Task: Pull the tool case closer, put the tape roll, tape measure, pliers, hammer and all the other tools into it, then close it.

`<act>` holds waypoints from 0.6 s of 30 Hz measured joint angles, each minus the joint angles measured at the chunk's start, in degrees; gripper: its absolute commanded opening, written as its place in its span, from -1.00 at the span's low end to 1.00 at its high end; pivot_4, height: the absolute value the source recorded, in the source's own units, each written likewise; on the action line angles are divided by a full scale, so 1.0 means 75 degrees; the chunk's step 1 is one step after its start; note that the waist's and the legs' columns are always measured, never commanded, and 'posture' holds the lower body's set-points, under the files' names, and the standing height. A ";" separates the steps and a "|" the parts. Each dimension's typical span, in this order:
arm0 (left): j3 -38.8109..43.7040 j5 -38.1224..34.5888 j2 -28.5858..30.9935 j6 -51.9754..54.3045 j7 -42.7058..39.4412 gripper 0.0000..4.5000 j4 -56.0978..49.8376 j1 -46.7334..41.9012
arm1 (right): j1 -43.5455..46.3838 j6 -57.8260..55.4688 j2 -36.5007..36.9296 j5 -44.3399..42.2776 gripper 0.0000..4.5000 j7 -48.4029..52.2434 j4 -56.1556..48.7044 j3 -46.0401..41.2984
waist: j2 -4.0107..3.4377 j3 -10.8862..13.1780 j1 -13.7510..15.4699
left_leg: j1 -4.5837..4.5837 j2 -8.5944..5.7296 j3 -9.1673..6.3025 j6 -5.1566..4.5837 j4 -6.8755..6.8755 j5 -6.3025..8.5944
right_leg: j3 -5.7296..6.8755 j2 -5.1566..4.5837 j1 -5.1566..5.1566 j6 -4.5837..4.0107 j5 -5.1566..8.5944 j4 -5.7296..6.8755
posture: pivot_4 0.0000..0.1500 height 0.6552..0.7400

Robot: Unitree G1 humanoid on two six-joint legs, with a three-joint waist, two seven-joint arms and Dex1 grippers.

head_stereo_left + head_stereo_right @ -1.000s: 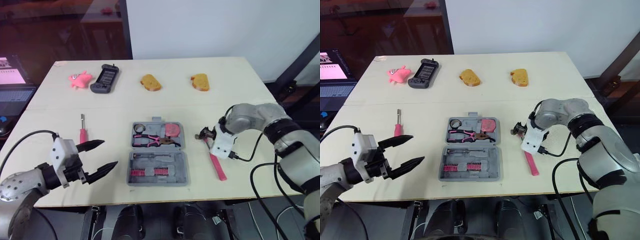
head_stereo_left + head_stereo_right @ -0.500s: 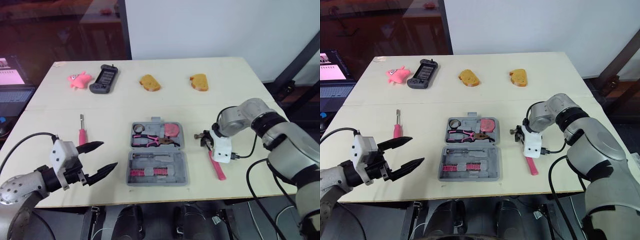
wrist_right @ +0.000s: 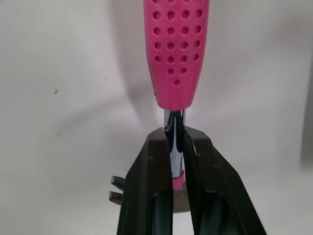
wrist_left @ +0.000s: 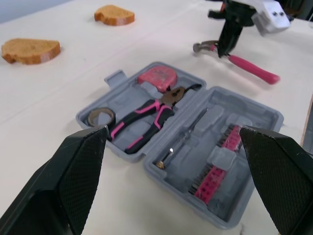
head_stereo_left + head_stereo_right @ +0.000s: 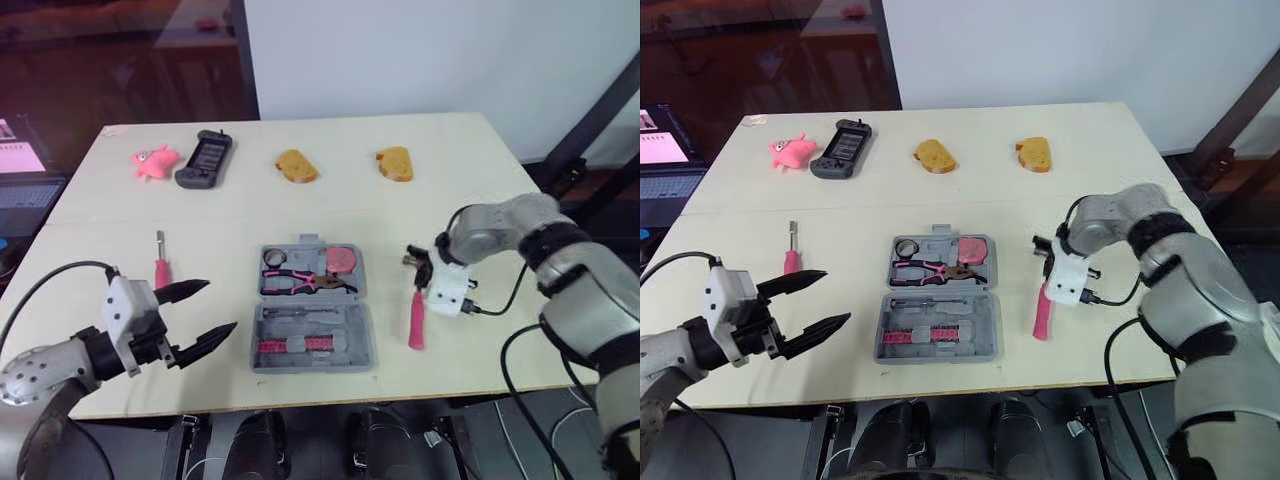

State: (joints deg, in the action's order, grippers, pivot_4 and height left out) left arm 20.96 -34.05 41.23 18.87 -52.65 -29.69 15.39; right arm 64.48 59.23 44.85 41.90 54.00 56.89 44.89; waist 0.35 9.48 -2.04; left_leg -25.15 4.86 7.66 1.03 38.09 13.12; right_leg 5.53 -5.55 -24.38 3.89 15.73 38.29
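Risk first: right gripper (image 5: 421,270) had its fingers pinched on the hammer (image 5: 416,320) at the bare metal neck just under the head, with the whole pink handle sticking out past the grip. A thin round shaft held at one end like that could twist or slide in the fingers, my guess. The hammer was just right of the open tool case (image 5: 315,345), handle pointing at the table's front edge. If the handle sagged on the way over, it could catch the case wall and shove the case. It could also land on the pliers (image 5: 305,281) or tape measure (image 5: 345,258) already in the far half. A hammer sitting proud of its recess would stop the lid closing later. I couldn't make out which recess was meant for it.

Left gripper (image 5: 221,305) hung spread wide near the front-left corner, holding nothing. The screwdriver (image 5: 160,267) lay on the table well left of the case, still to pack. Tape roll (image 5: 277,258) was in the case.

Versus a second earlier: the handle had swung from angling out to the front-right to nearly square with the front edge, closer to the case. Right gripper had closed from open. Left arm, case and contents hadn't moved, apart from a slight camera shift.
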 measured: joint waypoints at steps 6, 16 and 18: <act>-0.0313 0.0124 0.0041 -0.0048 -0.0090 1.00 0.0254 -0.0288 | -0.3444 -0.8425 0.2037 -0.4643 -0.99 0.4117 -0.6879 -0.1972 | -0.0060 0.0015 0.0144 | 0.0004 0.0003 -0.0021 -0.0068 0.0004 0.0041 | 0.0002 -0.0007 -0.0010 -0.0008 -0.0006 0.0005 | 1.00 0.50; -0.0569 0.0128 0.0069 -0.0054 -0.0225 1.00 0.0347 -0.0517 | -0.4175 -1.8095 0.0765 -0.5540 -0.99 0.1941 -0.8954 -0.3522 | -0.0036 0.0004 0.0210 | -0.0035 -0.0005 -0.0020 -0.0074 0.0006 0.0045 | -0.0002 -0.0010 -0.0044 -0.0024 -0.0015 -0.0014 | 1.00 0.50; -0.0565 0.0127 0.0086 -0.0055 -0.0255 1.00 0.0347 -0.0525 | -0.4353 -1.8511 0.0371 -0.5531 -0.99 0.1211 -0.8787 -0.3930 | -0.0036 0.0004 0.0195 | -0.0033 -0.0007 -0.0012 -0.0077 0.0010 0.0047 | -0.0001 -0.0009 -0.0041 -0.0021 -0.0017 -0.0015 | 1.00 0.50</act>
State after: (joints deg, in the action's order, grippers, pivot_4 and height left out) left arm 16.72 -33.10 41.88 18.45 -54.56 -27.09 11.46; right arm 31.83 -79.60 47.64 0.41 63.08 -9.00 15.41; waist 0.07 9.51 -0.58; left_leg -25.40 4.80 7.57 0.45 38.17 13.47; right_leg 5.51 -5.62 -24.69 3.74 15.61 38.17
